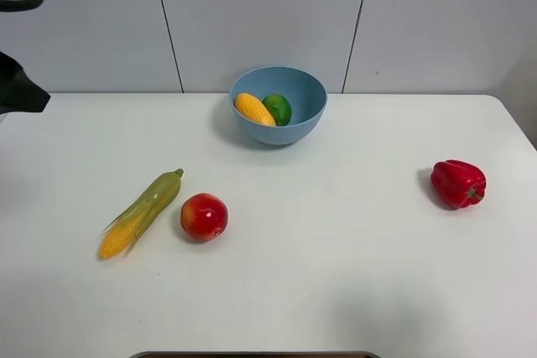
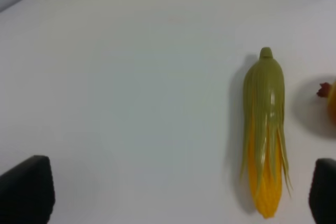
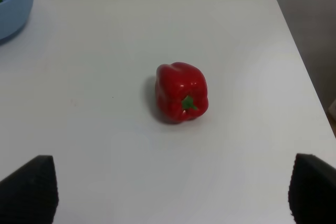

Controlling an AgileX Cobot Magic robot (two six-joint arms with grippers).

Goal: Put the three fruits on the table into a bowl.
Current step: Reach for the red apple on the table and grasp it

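On the high view I see the light-blue bowl (image 1: 289,127) at the back middle of the table (image 1: 336,274). The mango-like fruit (image 1: 253,109) and the lime (image 1: 278,109) lie side by side inside it. The apple (image 1: 204,216) sits on the table at front left, just beside the corn cob (image 1: 143,212). The red bell pepper (image 1: 457,183) lies well apart on the right. My left jaws stand wide open over the table near the corn cob, holding nothing. My right jaws are spread wide too, empty, with the pepper ahead of them.
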